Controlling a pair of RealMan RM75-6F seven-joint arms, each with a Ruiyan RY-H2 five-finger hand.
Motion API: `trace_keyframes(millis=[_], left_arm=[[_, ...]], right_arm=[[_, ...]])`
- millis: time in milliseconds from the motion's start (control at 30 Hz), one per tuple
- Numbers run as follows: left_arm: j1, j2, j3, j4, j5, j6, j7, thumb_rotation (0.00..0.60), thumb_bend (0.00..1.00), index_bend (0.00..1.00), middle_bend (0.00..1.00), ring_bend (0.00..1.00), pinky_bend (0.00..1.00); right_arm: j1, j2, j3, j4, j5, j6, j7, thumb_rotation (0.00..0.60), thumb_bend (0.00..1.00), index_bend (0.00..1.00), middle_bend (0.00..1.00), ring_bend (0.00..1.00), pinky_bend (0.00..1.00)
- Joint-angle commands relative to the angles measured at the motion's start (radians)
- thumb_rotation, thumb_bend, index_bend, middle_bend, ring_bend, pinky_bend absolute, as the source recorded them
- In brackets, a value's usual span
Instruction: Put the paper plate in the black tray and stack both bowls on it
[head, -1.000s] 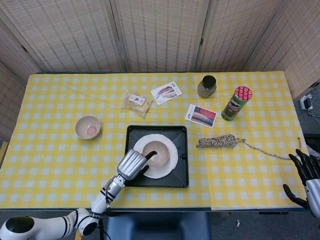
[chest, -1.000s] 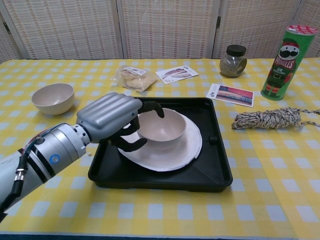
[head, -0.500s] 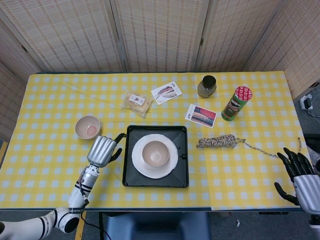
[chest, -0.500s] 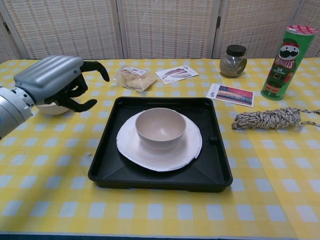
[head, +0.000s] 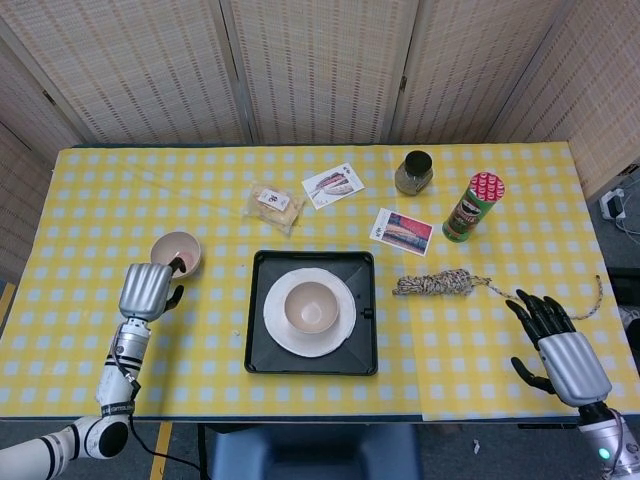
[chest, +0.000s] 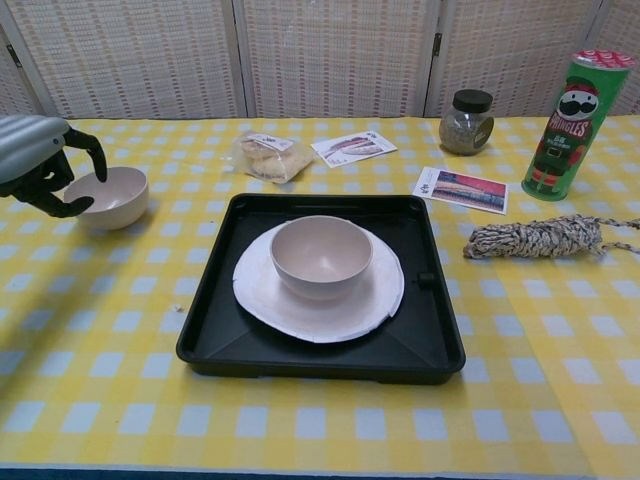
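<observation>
Below, labelled parts of the scene.
Left hand (head: 148, 290): dark fingers curled apart around nothing, poised at the near rim of the second bowl; whether they touch it cannot be told.
Second bowl (head: 176, 253): pale, upright on the yellow checked tablecloth (head: 90, 200), just beyond the left hand's fingertips.
Black tray (head: 258, 352): to the right of the left hand, well clear of it.
Paper plate (head: 345, 318): white, lying flat inside the black tray.
First bowl (head: 310, 306): pale, upright on the middle of the paper plate.
Right hand (head: 555, 350): fingers spread, holding nothing, over the near right part of the table.
Twine bundle (head: 437, 284): to the left of and beyond the right hand, its loose end trailing toward that hand.
Pringles can (head: 472, 207): green, red lid, standing far beyond the right hand.
Glass jar (head: 413, 172): dark lid, left of the Pringles can.
Two picture cards (head: 402, 231): flat beyond the black tray.
Snack packet (head: 275, 205): clear wrapper, beyond the tray's far left corner.
</observation>
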Motion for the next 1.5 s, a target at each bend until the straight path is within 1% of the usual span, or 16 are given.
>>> trace_keyframes(millis=[33,100,233,400,700,800,967,1100,1233,1333,1500], left_arm=[[0.0,0.006,-0.005,0.032,-0.01,-0.015,-0.025,0.6,0.41,0.45,1.0,1.0,1.0],[-0.004,0.002,-0.007,0.059,-0.006,-0.022,-0.05,0.6,0.41,0.43,1.0,1.0,1.0],[-0.01,-0.021,0.001,0.157,0.017,-0.026,-0.099,0.6,0.4,0.44,1.0,1.0,1.0],[-0.019,-0.05,0.007,0.245,0.016,-0.064,-0.156,0.6,0.35,0.44,1.0,1.0,1.0],[-0.042,-0.111,0.019,0.378,0.022,-0.123,-0.212,0.6,0.34,0.45,1.0,1.0,1.0],[-0.048,-0.129,0.027,0.42,0.037,-0.121,-0.209,0.6,0.35,0.47,1.0,1.0,1.0],[-0.057,-0.145,0.024,0.456,0.039,-0.135,-0.227,0.6,0.35,0.49,1.0,1.0,1.0],[-0.061,-0.157,0.027,0.484,0.043,-0.141,-0.222,0.6,0.4,0.51,1.0,1.0,1.0],[-0.064,-0.167,0.032,0.5,0.049,-0.15,-0.232,0.6,0.43,0.55,1.0,1.0,1.0],[-0.067,-0.174,0.036,0.515,0.054,-0.159,-0.236,0.6,0.43,0.58,1.0,1.0,1.0],[-0.067,-0.184,0.042,0.527,0.072,-0.15,-0.249,0.6,0.44,0.6,1.0,1.0,1.0]], right_arm=[[0.028,-0.015,0.007,-0.009,0.023,-0.043,-0.027,0.6,0.38,0.0,0.0,0.0,0.0],[0.036,-0.019,0.009,-0.011,0.034,-0.057,-0.037,0.6,0.38,0.0,0.0,0.0,0.0],[0.045,-0.022,0.012,-0.012,0.05,-0.07,-0.046,0.6,0.38,0.0,0.0,0.0,0.0],[0.051,-0.025,0.016,-0.006,0.074,-0.08,-0.049,0.6,0.38,0.0,0.0,0.0,0.0],[0.043,-0.02,0.015,-0.004,0.089,-0.061,-0.046,0.6,0.38,0.0,0.0,0.0,0.0],[0.041,-0.02,0.015,-0.001,0.093,-0.057,-0.051,0.6,0.38,0.0,0.0,0.0,0.0],[0.034,-0.03,0.021,0.002,0.109,-0.041,-0.072,0.6,0.38,0.0,0.0,0.0,0.0],[0.036,-0.025,0.019,0.003,0.106,-0.041,-0.058,0.6,0.38,0.0,0.0,0.0,0.0],[0.024,-0.05,0.04,0.017,0.13,-0.004,-0.114,0.6,0.38,0.0,0.0,0.0,0.0],[0.021,-0.053,0.04,0.014,0.129,0.004,-0.114,0.6,0.38,0.0,0.0,0.0,0.0],[0.011,-0.053,0.035,0.013,0.115,0.027,-0.113,0.6,0.38,0.0,0.0,0.0,0.0]])
